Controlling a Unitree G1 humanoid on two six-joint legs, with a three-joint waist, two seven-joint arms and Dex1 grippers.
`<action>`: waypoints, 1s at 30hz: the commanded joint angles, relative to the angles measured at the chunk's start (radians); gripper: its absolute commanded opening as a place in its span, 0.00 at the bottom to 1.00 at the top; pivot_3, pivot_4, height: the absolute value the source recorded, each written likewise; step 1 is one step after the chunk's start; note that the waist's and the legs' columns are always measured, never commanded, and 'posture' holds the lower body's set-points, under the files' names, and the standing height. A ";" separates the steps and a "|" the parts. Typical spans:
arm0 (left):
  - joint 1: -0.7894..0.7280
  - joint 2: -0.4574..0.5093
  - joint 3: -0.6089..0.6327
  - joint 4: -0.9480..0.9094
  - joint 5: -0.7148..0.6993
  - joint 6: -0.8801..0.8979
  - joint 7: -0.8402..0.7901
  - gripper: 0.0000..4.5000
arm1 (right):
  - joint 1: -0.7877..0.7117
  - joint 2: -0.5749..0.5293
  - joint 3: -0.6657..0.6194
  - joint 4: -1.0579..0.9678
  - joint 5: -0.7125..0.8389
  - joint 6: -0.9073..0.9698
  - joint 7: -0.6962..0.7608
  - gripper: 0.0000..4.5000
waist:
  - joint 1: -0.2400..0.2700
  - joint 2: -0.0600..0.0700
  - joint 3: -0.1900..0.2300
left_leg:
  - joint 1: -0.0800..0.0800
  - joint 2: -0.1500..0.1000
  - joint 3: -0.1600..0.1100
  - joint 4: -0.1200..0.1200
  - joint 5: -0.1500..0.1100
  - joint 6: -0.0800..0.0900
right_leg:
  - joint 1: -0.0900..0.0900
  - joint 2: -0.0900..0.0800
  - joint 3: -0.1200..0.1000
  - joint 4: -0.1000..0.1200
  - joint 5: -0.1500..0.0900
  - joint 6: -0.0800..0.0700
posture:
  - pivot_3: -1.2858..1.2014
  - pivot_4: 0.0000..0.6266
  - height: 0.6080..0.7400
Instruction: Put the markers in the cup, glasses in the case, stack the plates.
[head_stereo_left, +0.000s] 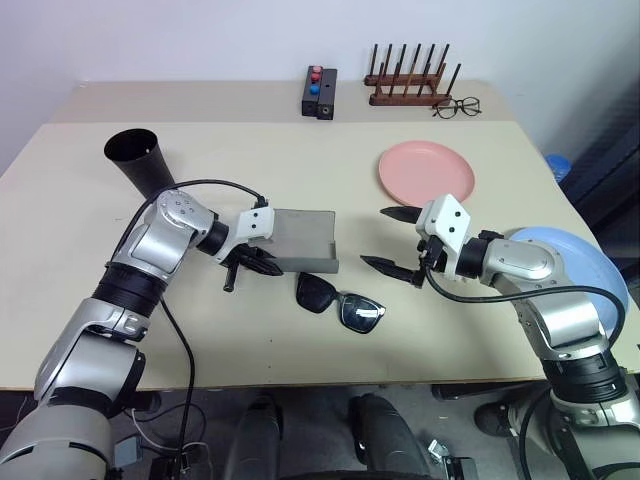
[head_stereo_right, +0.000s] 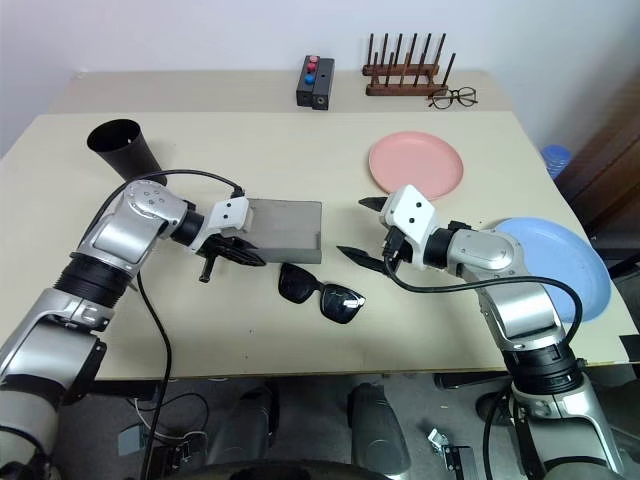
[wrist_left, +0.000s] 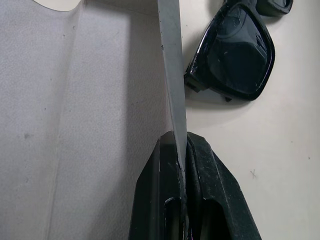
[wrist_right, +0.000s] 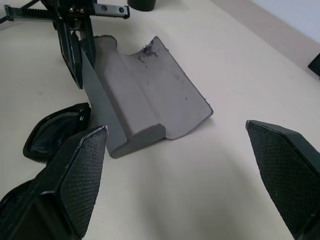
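Observation:
The grey case (head_stereo_left: 300, 240) lies open mid-table. My left gripper (head_stereo_left: 262, 262) is shut on the thin front edge of its flap (wrist_left: 172, 90), one finger (wrist_left: 160, 190) on each side. The black sunglasses (head_stereo_left: 340, 302) lie folded on the table just in front of the case. To the right of both, my right gripper (head_stereo_left: 373, 237) hangs open and empty, pointing at the case (wrist_right: 150, 95). The black cup (head_stereo_left: 140, 158) stands at the far left. The pink plate (head_stereo_left: 426, 172) sits at the back right and the blue plate (head_stereo_left: 585, 265) at the right edge, behind my right arm. The markers are out of view.
At the back of the table are a small black box with red and blue buttons (head_stereo_left: 320, 92), a wooden peg rack (head_stereo_left: 408, 85) and clear-lens eyeglasses (head_stereo_left: 457, 107). The table's front edge (head_stereo_left: 330, 378) runs close below the sunglasses.

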 joint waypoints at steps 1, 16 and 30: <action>-0.013 -0.003 0.020 -0.023 0.002 -0.002 0.027 0.33 | -0.004 -0.024 0.003 -0.078 0.019 0.036 0.017 1.00 | -0.001 0.000 0.000 | 0.000 0.000 0.000 0.000 0.000 0.000 | 0.000 0.000 0.000 0.000 0.000 0.000 | 0.52 0.24 0.99; 0.136 0.112 0.268 -0.219 -0.174 0.103 0.111 0.53 | -0.019 -0.008 0.248 -0.296 -0.090 0.391 -0.104 1.00 | -0.009 0.000 0.000 | 0.001 0.000 0.000 -0.001 0.000 0.000 | -0.001 0.000 0.000 0.000 0.000 0.000 | 0.52 0.24 0.99; 0.421 0.187 0.417 -0.542 -0.316 0.286 0.277 0.53 | -0.115 0.005 0.340 -0.236 -0.172 0.548 -0.181 1.00 | 0.004 0.000 0.000 | 0.000 0.000 0.000 0.001 0.000 0.000 | 0.001 -0.001 0.000 -0.001 -0.001 -0.002 | 0.52 0.24 0.99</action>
